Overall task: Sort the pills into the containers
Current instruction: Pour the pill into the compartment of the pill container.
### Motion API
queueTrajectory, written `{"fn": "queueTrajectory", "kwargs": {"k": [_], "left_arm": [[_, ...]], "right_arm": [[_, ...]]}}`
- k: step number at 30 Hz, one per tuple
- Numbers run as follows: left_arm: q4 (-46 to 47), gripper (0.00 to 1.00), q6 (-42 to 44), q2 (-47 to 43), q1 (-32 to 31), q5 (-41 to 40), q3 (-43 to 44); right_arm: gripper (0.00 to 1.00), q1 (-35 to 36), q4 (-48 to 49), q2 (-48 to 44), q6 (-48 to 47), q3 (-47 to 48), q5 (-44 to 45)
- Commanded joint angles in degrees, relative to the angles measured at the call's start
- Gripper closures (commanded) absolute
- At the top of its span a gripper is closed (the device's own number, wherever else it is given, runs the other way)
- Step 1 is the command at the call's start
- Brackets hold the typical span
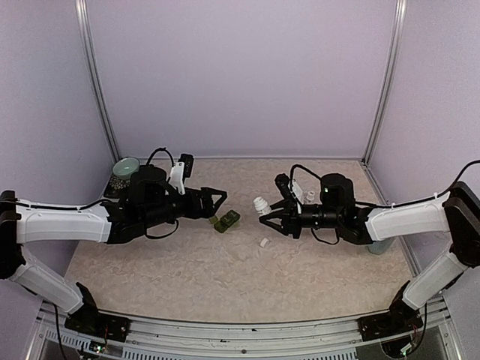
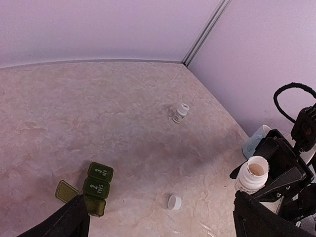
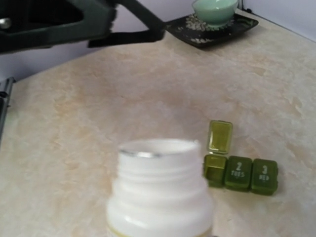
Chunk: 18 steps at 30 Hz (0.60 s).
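Left gripper [image 1: 217, 202]: spread wide, empty, hanging just short of the containers [image 1: 225, 220], not touching.

Right gripper [image 1: 268, 217]: clamped on an open white pill bottle [image 1: 261, 204], roughly upright. Cap [image 1: 264, 242] lying loose on the worktop [image 1: 187, 270] nearby.

Containers near mid-worktop, between both grippers: dark green strip of three. End compartment [image 3: 215, 174] open with lid [image 3: 218, 136] flipped back; other two marked 2 and 3, both shut.

Judging by looks: small, light, hard plastic, likely to skid or tip under any sideways push on that smooth surface. Best pinned across the long sides at the closed cells, away from the open lid. Thin hinge, probably easy to snap or knock shut.

Bottle likewise light and stiff. Slow tilt needed: small open cell, easy to overshoot and scatter pills. Bottle contents not clear from these views.
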Motion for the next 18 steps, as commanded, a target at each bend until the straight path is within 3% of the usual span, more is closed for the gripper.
{"fn": "queueTrajectory", "kwargs": {"k": [1, 18], "left_arm": [[-1.1, 0.01, -1.5, -1.6, 1.0, -1.8, -1.1], [-2.8, 0.01, -5.1, 0.4, 1.4, -9.4, -4.1]], "right_arm": [[1.00, -0.3, -2.1, 3.7, -2.8, 4.9, 0.7], [1.00, -0.2, -17.7, 16.4, -7.4, 20.9, 0.4]]}}
